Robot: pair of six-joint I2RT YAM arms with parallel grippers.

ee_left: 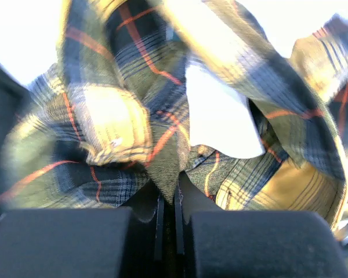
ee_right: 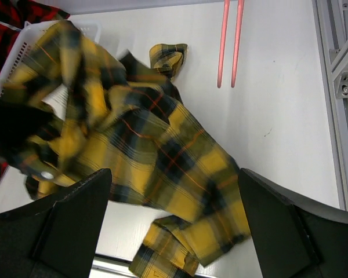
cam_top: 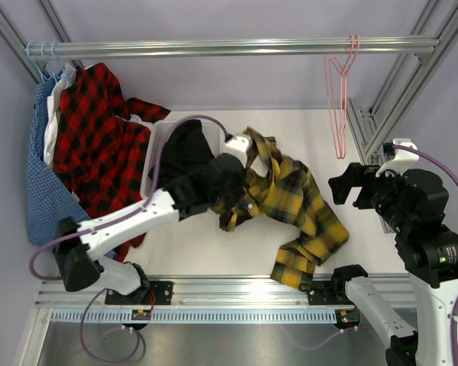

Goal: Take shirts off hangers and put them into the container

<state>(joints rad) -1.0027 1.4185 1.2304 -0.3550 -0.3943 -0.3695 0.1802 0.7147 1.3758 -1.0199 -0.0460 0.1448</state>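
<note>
1. Left gripper: we find the jaws pressed together, pinching a fold of the yellow-and-black plaid shirt. In the left wrist view the cloth enters the narrow slit between the two fingers and bunches loosely above them.

2. Right gripper: we find the jaws spread wide, holding nothing. It hangs over the table to the right of the yellow-and-black plaid shirt, apart from the cloth.

3. Yellow-and-black plaid shirt: it is held up by the left gripper, its lower part trailing on the table, off any hanger. Its left end is gathered at the left gripper, just beside the right wall of the container. One sleeve trails toward the near edge of the table.

4. Black shirt: it lies bunched inside the container.

5. Container: it stands on the left part of the table. The red-and-black plaid shirt overlaps its left and rear rim.

6. Pink hangers: they hang bare on the right end of the rail, well apart from both shirts.

7. A blue checked shirt hangs at the far left, beneath light blue hangers
</note>
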